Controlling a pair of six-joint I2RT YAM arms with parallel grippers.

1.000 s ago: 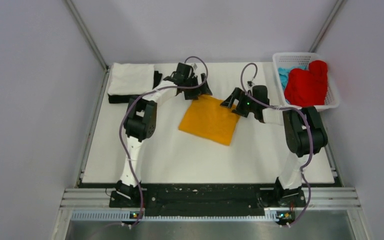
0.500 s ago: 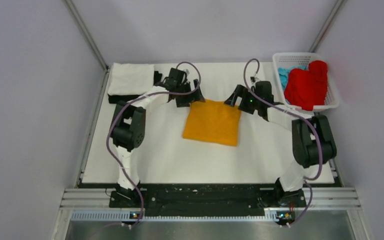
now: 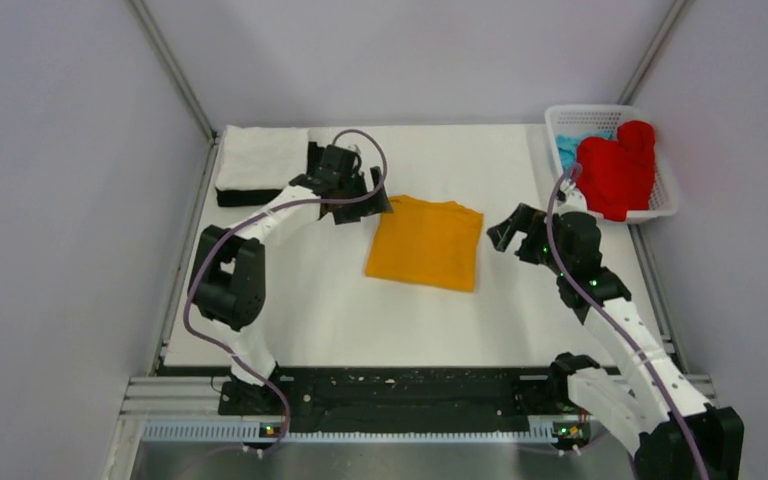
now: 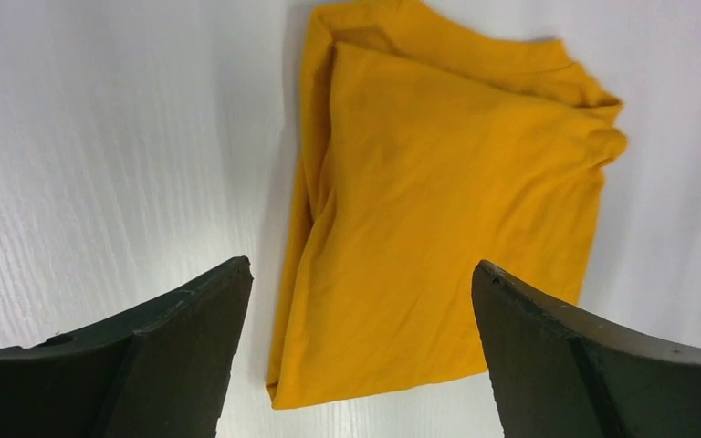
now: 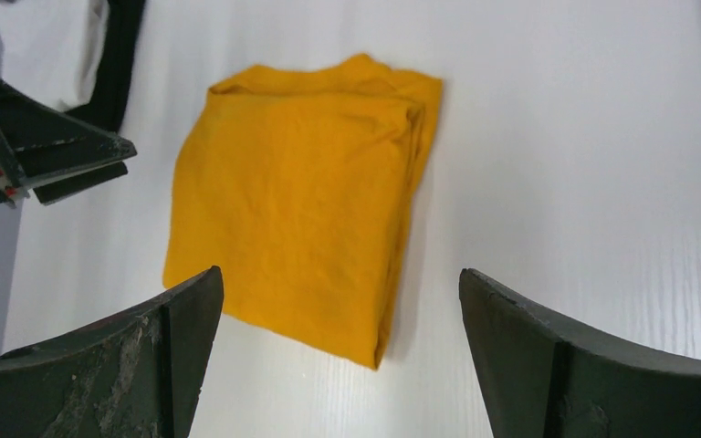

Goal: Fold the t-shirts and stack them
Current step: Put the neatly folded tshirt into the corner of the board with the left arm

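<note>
The mustard t-shirt [image 3: 425,243] lies folded into a rectangle in the middle of the table, and also shows in the left wrist view [image 4: 447,210] and the right wrist view [image 5: 301,196]. My left gripper [image 3: 365,205] is open and empty, just off the shirt's far left corner [image 4: 360,266]. My right gripper [image 3: 505,232] is open and empty, a little to the right of the shirt [image 5: 340,274]. A folded white t-shirt [image 3: 260,158] lies on a black one [image 3: 245,197] at the back left. A red t-shirt [image 3: 615,170] and a light blue one [image 3: 566,148] sit in the basket.
The white lattice basket [image 3: 600,110] stands at the back right corner of the table. Metal frame rails run along the table's left and right sides. The black front rail with the arm bases [image 3: 410,390] is at the near edge.
Both grippers have let go of the mustard shirt, which now lies flat and squared. My right arm has drawn back to the right; my left gripper has shifted slightly left.
</note>
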